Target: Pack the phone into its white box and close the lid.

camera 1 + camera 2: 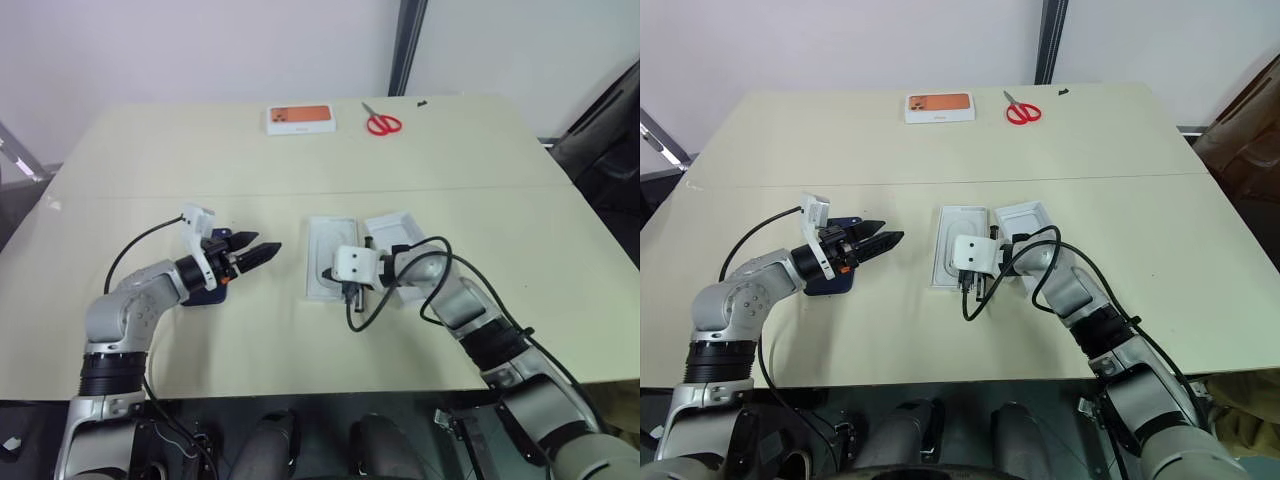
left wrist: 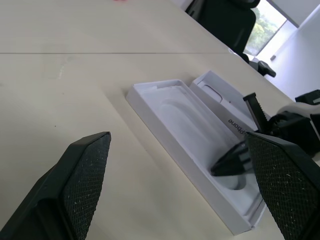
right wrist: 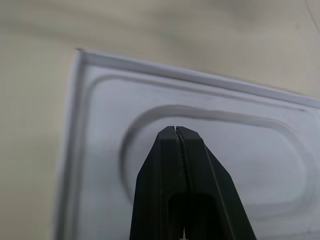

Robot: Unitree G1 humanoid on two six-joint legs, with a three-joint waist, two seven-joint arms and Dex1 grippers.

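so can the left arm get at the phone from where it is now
Probably yes. The phone lies on the table right under the left gripper, which hovers open and holds nothing. Only its own wrist covers part of the phone, so it would likely need to pull back and tip down.

The slim dark navy-blue phone [image 1: 830, 283] lies flat on the tabletop, partly hidden. Well apart from it, a shallow white rectangular tray with a rounded oblong recess [image 1: 328, 255] lies open beside another white tray [image 1: 400, 232], with a narrow gap between them.
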